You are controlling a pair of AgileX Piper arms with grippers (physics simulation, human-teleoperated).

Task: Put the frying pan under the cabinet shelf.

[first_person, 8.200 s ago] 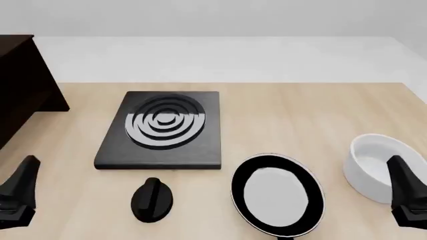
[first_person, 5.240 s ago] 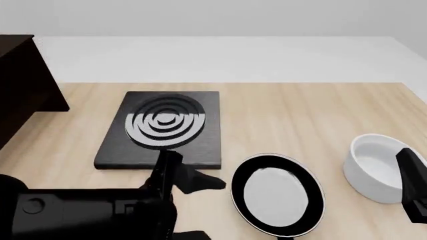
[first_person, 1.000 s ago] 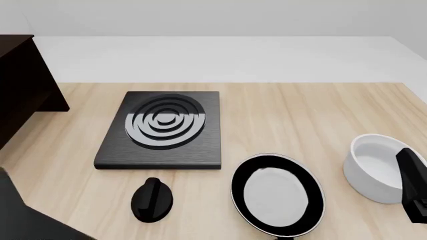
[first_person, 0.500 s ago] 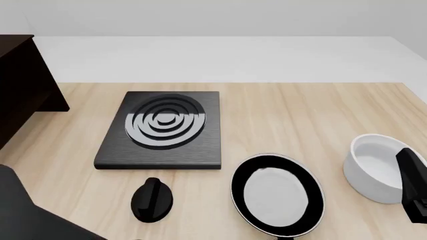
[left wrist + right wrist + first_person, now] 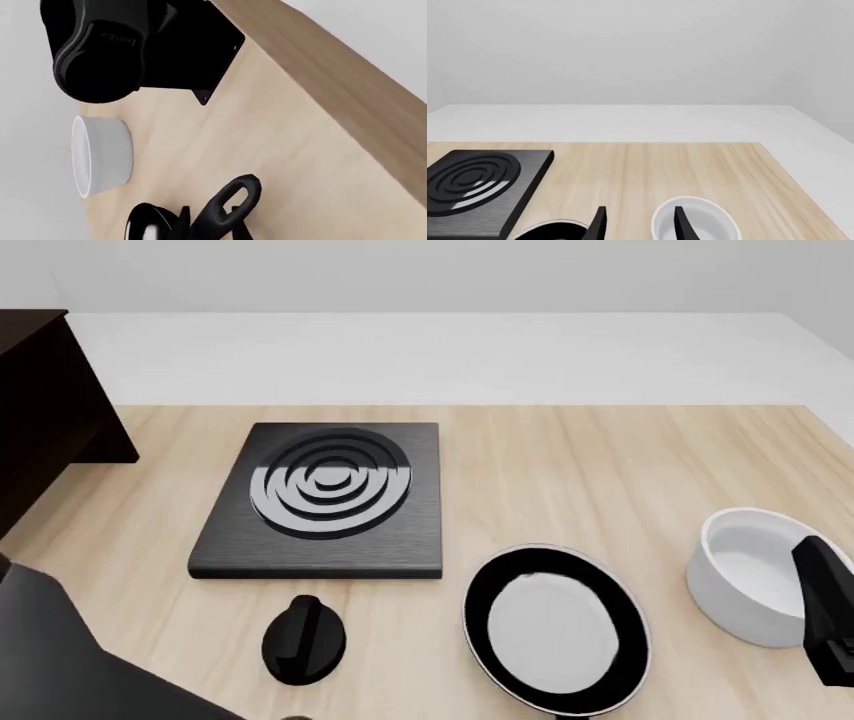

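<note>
- We see the frying pan (image 5: 557,629) flat on the wooden table (image 5: 601,470), near the front edge and right of centre, its pale grey inside facing up.
- The cabinet shelf (image 5: 47,410) stands at the far left of the table, well apart from the pan; only its dark side boards show.
- Between them lies the square stove plate (image 5: 324,498) with grey rings, and a black knob (image 5: 304,639) sits just in front of it, left of the pan.
- A white bowl (image 5: 751,573) stands right of the pan, near but apart from it.
- The right gripper (image 5: 639,222) has its two fingers apart, with nothing between them; in its wrist view the bowl lies just beyond the fingertips.
- The left arm (image 5: 67,660) fills the lower-left corner of the front view. In the left wrist view we see one curved finger (image 5: 227,210) of the left gripper; we cannot tell whether its fingers are apart or together.
</note>
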